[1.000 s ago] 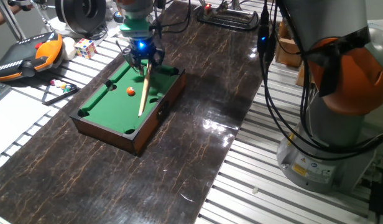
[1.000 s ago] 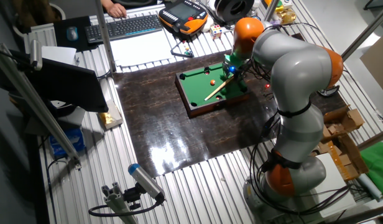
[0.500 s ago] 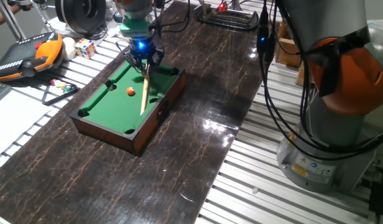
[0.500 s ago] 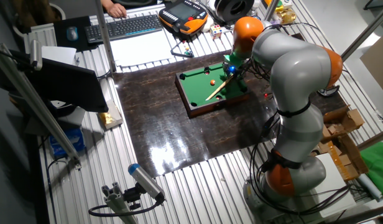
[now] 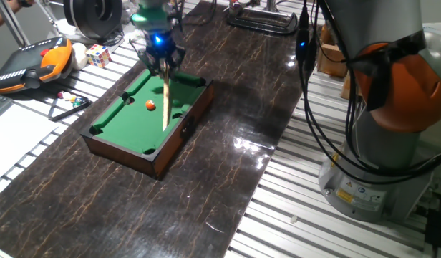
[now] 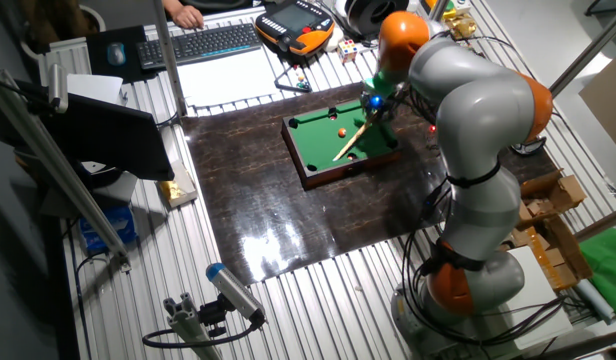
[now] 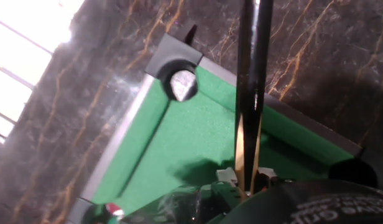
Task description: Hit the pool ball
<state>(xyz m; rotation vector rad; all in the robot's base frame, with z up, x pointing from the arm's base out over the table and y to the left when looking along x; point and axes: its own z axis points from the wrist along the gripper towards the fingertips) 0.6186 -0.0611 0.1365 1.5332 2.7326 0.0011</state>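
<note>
I see the end effector (image 5: 162, 61) hanging over the far end of the pool table (image 5: 113, 115), its fingers pinched on the top of a wooden cue (image 5: 165, 97). The cue slants down from the grip across the green felt, its lower tip near one long edge of the playing surface. The ball (image 5: 149, 104) lies on the felt, below the end effector and just to the left of the cue shaft in one fixed view; I cannot tell whether the two touch there. From the other fixed view the ball (image 6: 340, 132) sits on the felt well apart from the cue's lower end, on the side towards the keyboard (image 6: 198, 43). In the hand view the cue (image 7: 250, 93) runs straight up the picture past a corner pocket (image 7: 181, 83). The pool table stands on the dark marbled counter (image 5: 228, 143). A puzzle cube (image 5: 98, 54) rests beyond it.
</note>
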